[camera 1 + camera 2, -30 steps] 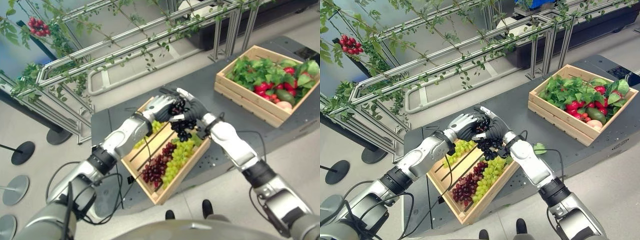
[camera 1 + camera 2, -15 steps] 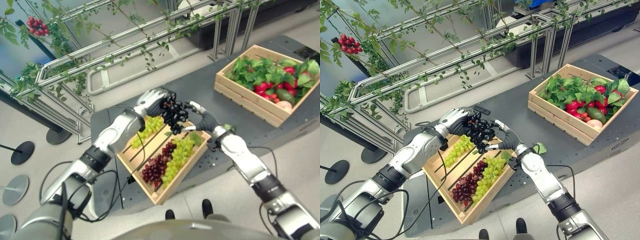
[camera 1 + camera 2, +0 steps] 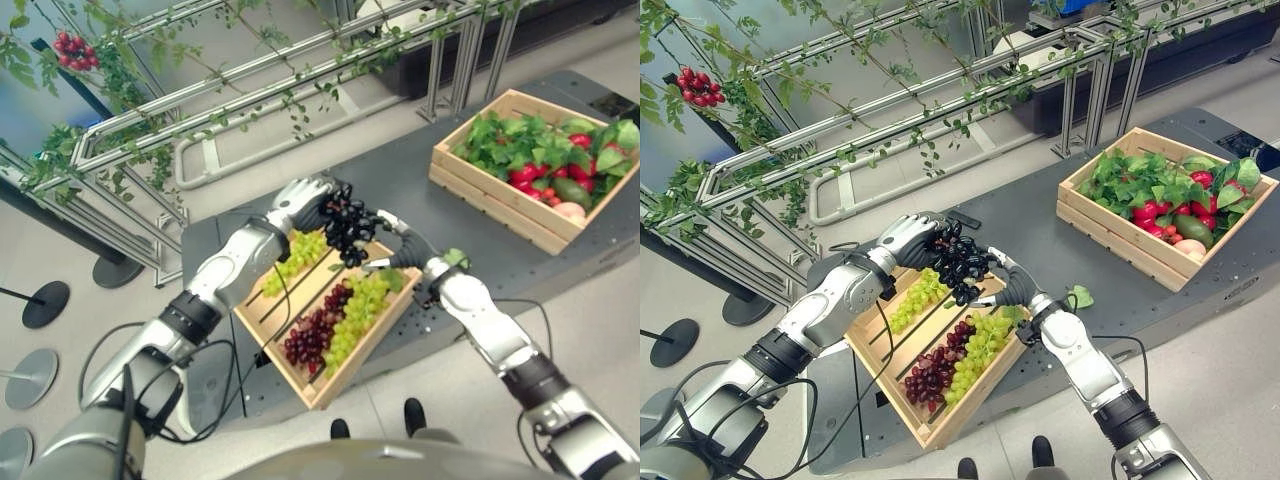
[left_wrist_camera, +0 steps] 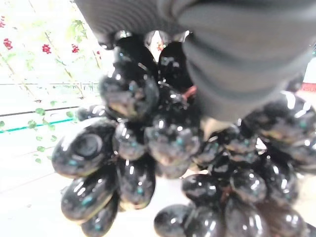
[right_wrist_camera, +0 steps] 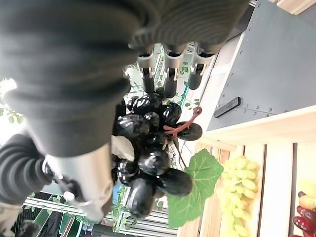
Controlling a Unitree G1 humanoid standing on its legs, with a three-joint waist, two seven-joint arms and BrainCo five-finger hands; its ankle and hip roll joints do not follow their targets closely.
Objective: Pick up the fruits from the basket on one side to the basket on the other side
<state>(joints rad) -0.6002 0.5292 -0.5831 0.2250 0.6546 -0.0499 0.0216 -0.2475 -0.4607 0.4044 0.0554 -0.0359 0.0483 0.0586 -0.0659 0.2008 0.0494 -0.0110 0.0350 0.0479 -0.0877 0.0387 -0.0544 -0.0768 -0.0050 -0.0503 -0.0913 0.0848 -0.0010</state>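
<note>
My left hand [image 3: 303, 198] is shut on a bunch of black grapes [image 3: 347, 228], holding it up over the far end of the near wooden crate [image 3: 318, 395]. From very close, the glossy bunch [image 4: 148, 148] hangs under my left hand's dark cover. My right hand [image 3: 405, 250] is open just right of the bunch and slightly below it, fingers [image 5: 169, 69] straight and pointing at the grapes [image 5: 148, 148]. In the crate lie green grapes [image 3: 360, 305] and red grapes [image 3: 315, 335]. A second wooden crate [image 3: 490, 205] stands at the far right.
The far crate holds green leaves, red fruits and an avocado [image 3: 572, 190]. Both crates stand on a dark grey table [image 3: 400, 170]. Behind it runs a metal frame with vines [image 3: 250, 90]. A loose green leaf [image 3: 455, 258] lies by my right wrist.
My left hand has lifted the black grapes up and a little to the left. My right hand is still open and has moved lower beside the bunch.
</note>
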